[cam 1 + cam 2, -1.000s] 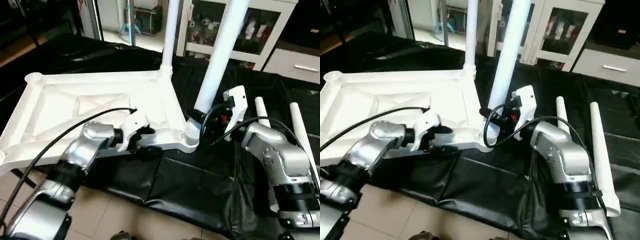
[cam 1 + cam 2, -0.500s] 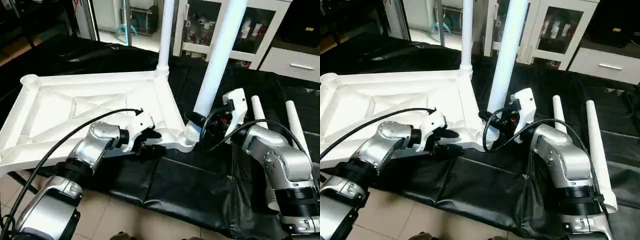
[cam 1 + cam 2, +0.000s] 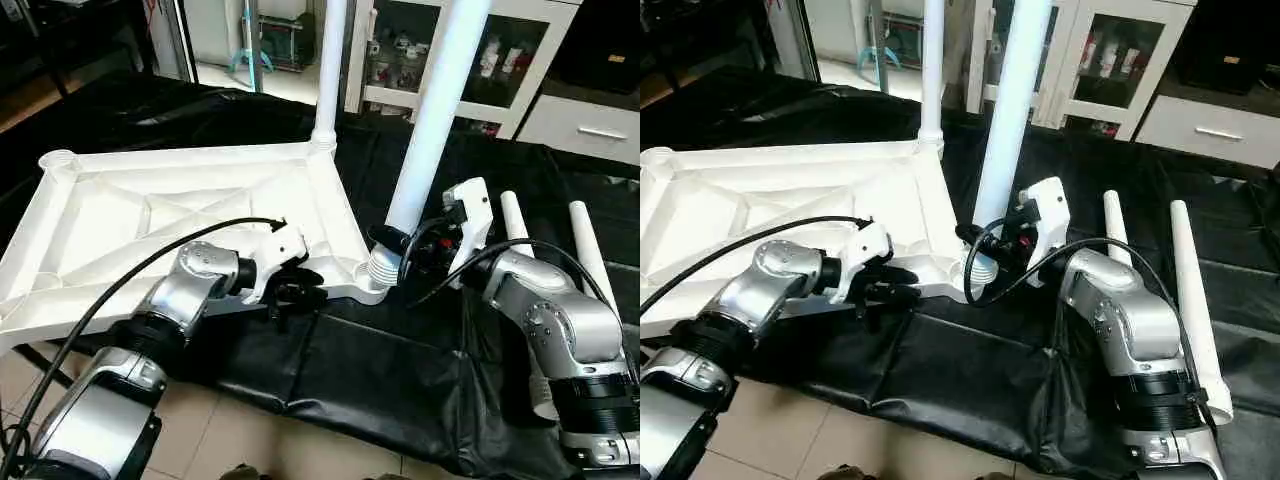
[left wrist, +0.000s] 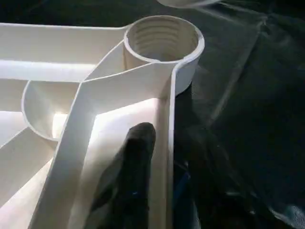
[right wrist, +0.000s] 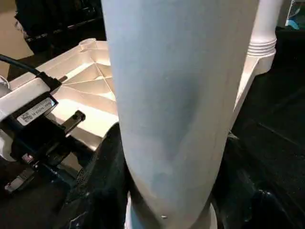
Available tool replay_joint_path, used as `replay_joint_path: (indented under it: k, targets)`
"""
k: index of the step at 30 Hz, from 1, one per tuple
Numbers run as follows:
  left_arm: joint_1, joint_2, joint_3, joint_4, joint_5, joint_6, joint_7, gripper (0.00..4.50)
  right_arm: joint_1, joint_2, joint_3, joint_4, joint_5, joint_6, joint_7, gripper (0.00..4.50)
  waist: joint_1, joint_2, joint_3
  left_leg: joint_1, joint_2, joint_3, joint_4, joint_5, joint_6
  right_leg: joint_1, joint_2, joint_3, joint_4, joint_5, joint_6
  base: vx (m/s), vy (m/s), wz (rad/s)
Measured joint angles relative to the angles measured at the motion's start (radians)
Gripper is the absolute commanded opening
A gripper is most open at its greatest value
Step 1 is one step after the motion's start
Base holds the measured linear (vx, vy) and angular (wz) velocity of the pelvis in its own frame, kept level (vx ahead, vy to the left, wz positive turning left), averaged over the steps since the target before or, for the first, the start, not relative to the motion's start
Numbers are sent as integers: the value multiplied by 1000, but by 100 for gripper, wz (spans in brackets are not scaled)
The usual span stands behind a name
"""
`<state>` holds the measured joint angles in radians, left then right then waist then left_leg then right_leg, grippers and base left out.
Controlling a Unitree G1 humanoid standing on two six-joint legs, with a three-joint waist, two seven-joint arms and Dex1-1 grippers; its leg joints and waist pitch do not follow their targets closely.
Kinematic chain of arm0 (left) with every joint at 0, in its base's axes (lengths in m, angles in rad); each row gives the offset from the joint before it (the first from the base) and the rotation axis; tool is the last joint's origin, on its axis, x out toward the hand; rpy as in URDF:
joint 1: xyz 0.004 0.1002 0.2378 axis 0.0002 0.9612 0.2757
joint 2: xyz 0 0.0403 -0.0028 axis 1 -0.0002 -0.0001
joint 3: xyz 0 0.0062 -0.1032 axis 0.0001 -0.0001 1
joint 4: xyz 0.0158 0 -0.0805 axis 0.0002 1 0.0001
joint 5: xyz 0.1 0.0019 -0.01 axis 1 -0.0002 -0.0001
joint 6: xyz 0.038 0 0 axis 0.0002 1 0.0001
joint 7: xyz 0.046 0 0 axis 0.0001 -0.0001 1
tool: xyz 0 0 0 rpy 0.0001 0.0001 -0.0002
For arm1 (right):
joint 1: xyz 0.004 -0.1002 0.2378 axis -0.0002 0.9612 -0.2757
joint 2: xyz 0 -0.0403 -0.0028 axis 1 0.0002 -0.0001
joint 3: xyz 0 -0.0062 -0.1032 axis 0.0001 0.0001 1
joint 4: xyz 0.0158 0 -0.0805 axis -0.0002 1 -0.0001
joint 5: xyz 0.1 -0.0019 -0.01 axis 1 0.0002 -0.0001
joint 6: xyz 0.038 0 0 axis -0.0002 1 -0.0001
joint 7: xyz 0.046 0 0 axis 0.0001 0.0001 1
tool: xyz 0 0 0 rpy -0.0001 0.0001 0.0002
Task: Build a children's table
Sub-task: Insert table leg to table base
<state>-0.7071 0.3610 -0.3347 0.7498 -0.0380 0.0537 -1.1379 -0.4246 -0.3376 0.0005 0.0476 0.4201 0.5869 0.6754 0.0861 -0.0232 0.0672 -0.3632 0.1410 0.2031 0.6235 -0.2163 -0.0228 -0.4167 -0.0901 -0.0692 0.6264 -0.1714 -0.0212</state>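
white square plastic ribbed tabletop (image 3: 180, 215) lying underside up on black sheet (image 3: 380, 370). left gripper (image 3: 298, 283) pinching its near rim; right gripper (image 3: 405, 245) clasping upright white tube leg (image 3: 432, 110) at near corner socket. advise holding rim steady, keeping leg vertical while threading.

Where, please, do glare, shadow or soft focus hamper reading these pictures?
Left wrist view: the end effector's finger is a dark soft-focus shape against the bright tabletop. Right wrist view: the leg looms close and featureless. Left eye view: the black cloth shows sheen.
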Motion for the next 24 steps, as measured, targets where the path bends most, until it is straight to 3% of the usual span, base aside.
replay_joint_path:
  k: [4,5,6,8,17,18,20,24]
  targets:
    - [0,14,-8,-11,12,10,-23,60,-1,0,1,0,0,0,2,189,0,0,0,1,0,0,0,0,0,0,0,0,0,0,0,0,0,0]
    - [0,19,-12,-18,17,14,-26,110,-3,-1,3,1,-1,0,5,189,-1,0,0,1,0,0,0,0,0,0,0,0,0,0,0,0,0,0]
    - [0,22,-15,-22,21,17,-25,121,-4,-3,6,1,-1,0,7,189,0,0,0,1,0,0,0,0,0,0,0,0,0,0,0,0,0,0]
    - [0,24,-15,-27,23,29,-24,108,-8,-5,7,4,-2,0,9,189,1,0,0,1,0,0,0,0,0,0,0,0,0,0,0,0,0,0]
    - [0,24,-13,-32,22,50,-21,121,-13,-5,8,5,-3,0,9,189,2,0,0,1,0,0,0,0,0,0,0,0,0,0,0,0,0,0]
    - [0,24,-13,-32,22,50,-21,153,-13,-5,8,5,-3,0,9,189,1,0,0,1,0,0,0,0,0,0,0,0,0,0,0,0,0,0]
    - [0,25,-14,-33,24,49,-23,156,-14,-5,8,6,-3,0,10,189,1,0,0,1,0,0,0,0,0,0,0,0,0,0,0,0,0,0]
    - [5,37,-16,-47,34,55,-34,122,-18,-3,10,16,-3,-1,11,189,0,0,0,1,0,0,0,0,0,0,0,0,0,0,0,0,0,0]
